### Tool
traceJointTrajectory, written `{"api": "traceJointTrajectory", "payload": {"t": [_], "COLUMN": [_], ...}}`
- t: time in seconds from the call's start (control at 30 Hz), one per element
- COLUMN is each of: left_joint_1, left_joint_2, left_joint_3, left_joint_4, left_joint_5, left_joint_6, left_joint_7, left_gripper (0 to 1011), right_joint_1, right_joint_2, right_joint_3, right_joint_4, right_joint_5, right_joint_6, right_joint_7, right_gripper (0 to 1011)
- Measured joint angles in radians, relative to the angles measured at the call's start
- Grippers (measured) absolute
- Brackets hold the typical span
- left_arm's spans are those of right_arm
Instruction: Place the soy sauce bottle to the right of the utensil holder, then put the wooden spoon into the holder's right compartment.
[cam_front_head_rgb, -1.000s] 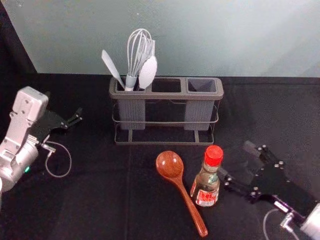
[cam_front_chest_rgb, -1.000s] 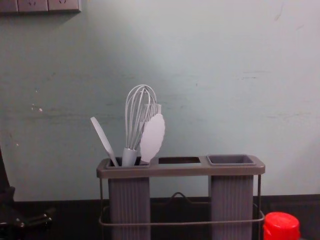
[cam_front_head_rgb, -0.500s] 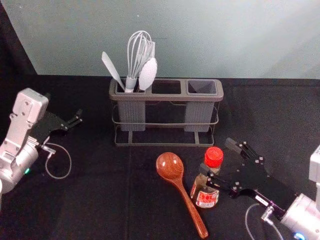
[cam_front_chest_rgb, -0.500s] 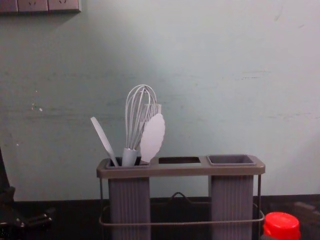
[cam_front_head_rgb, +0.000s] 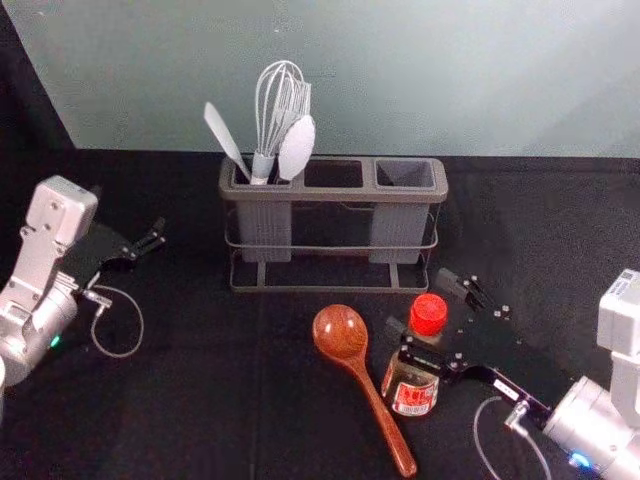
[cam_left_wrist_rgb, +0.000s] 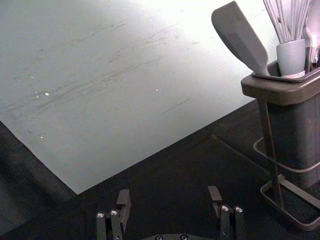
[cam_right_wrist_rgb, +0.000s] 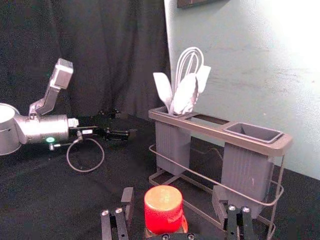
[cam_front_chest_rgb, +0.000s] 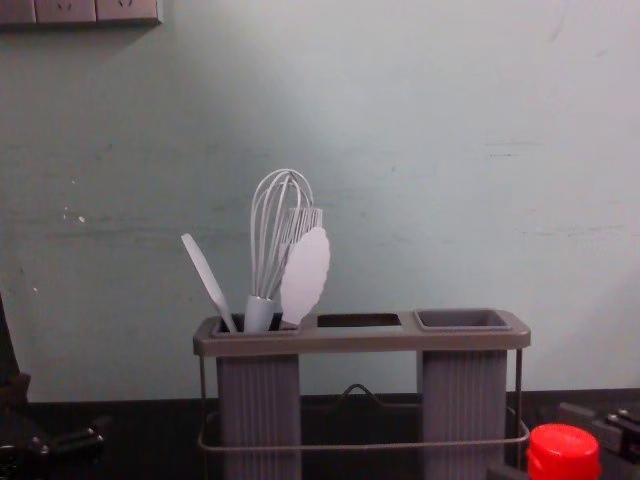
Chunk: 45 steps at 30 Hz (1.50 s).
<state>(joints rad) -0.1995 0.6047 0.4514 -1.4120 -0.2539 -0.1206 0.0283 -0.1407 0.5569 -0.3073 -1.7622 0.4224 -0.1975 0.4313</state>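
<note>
Soy sauce bottle is standing upright, red cap up, in front of the utensil holder, toward its right end. Right gripper is straddling it, spread wide, gripping nothing. Wooden spoon is lying left of it, bowl holderward. Holder's left compartment is carrying whisk, spatula. Left gripper is idling far left, spread.

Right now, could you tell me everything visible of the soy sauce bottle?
The soy sauce bottle stands upright on the dark cloth, nearer the robot than the utensil holder, right of the wooden spoon. It has a red cap, a glassy body and a red and white label. The right gripper, open, straddles it; contact is unclear.
</note>
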Motion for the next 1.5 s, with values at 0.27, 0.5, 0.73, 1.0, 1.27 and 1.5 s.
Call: {"api": "traceJointTrajectory", "payload": {"t": [0.27, 0.5, 0.73, 1.0, 1.27, 1.5], "left_joint_1": [0.0, 0.0, 0.0, 0.0, 0.0, 0.0], "left_joint_2": [0.0, 0.0, 0.0, 0.0, 0.0, 0.0], "left_joint_3": [0.0, 0.0, 0.0, 0.0, 0.0, 0.0], "left_joint_4": [0.0, 0.0, 0.0, 0.0, 0.0, 0.0], "left_joint_5": [0.0, 0.0, 0.0, 0.0, 0.0, 0.0], "left_joint_6": [0.0, 0.0, 0.0, 0.0, 0.0, 0.0], "left_joint_7": [0.0, 0.0, 0.0, 0.0, 0.0, 0.0], "left_gripper": [1011, 1011, 1011, 1011, 1011, 1011], "right_joint_1": [0.001, -0.004, -0.009, -0.028, -0.053, -0.062], "right_joint_2": [-0.02, -0.031, -0.034, -0.031, -0.021, -0.014], "right_joint_3": [0.007, 0.018, 0.025, 0.038, 0.073, 0.109], "right_joint_4": [0.004, 0.004, -0.007, -0.035, -0.071, -0.079], "right_joint_5": [-0.011, -0.014, -0.019, -0.021, -0.02, -0.019], "right_joint_6": [0.006, 0.012, 0.023, 0.04, 0.043, 0.04], "right_joint_7": [0.019, 0.034, 0.04, 0.033, 0.017, 0.005], "right_gripper": [997, 853, 627, 396, 382, 382]}}
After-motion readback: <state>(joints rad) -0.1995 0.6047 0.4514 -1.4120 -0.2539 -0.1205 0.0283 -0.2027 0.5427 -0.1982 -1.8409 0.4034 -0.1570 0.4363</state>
